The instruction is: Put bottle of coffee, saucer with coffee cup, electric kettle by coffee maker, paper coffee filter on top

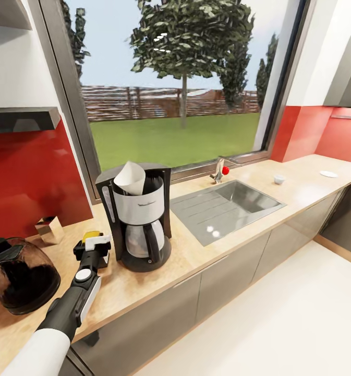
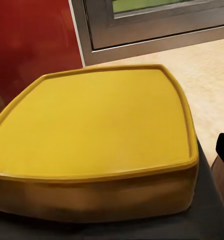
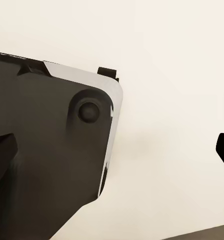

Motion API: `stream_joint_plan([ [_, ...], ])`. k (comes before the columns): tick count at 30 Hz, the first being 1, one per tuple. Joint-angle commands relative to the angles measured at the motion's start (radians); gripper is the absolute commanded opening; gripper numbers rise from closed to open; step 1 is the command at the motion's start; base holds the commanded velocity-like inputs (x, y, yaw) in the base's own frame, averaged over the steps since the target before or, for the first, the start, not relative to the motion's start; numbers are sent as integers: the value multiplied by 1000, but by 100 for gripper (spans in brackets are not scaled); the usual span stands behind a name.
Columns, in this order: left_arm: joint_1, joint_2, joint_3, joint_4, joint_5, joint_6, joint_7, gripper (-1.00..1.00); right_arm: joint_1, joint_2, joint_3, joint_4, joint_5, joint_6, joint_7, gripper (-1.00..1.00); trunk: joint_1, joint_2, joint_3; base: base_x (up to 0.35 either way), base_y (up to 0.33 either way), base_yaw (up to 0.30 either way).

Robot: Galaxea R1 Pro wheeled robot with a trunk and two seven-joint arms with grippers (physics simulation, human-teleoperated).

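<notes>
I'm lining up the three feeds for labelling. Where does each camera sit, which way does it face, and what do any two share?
Head view: high on the robot, looking down over the kitchen countertop, coffee maker and electric kettle; the left arm shows.
Left wrist view: close above the bottle of coffee, facing its yellow cap.
Right wrist view: faces a pale surface and a dark robot panel.
Shared: the yellow cap, head and left wrist views.

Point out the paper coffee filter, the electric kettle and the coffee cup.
paper coffee filter (image 1: 131,178), head view, on the white cone's front face.
electric kettle (image 1: 20,279), head view, on the dark glass body.
coffee cup (image 1: 279,179), head view, on the cup's side, right of the sink.
</notes>
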State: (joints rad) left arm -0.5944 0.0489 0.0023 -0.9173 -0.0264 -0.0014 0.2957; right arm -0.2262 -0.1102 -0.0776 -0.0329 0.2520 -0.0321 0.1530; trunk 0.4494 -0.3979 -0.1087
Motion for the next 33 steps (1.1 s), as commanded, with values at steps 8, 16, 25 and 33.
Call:
stream_joint_plan([
  [8, 0, 0, -1, 0, -3, 0, 3, 100, -1, 0, -8, 1, 9, -3, 3, 100, 1, -2, -2, 0, 0, 0],
  [16, 1, 0, -1, 0, -4, 0, 3, 100, -1, 0, -8, 1, 9, -3, 3, 100, 1, -2, -2, -270, 0, 0],
  [25, 1, 0, -1, 1, -3, 0, 3, 100, -1, 0, -8, 1, 9, -3, 3, 100, 1, -2, -2, -337, 0, 0],
  [33, 94, -2, -3, -14, -3, -90, 4, 100, -1, 2, -8, 1, 9, -3, 3, 100, 1, -2, -2, -338, 0, 0],
])
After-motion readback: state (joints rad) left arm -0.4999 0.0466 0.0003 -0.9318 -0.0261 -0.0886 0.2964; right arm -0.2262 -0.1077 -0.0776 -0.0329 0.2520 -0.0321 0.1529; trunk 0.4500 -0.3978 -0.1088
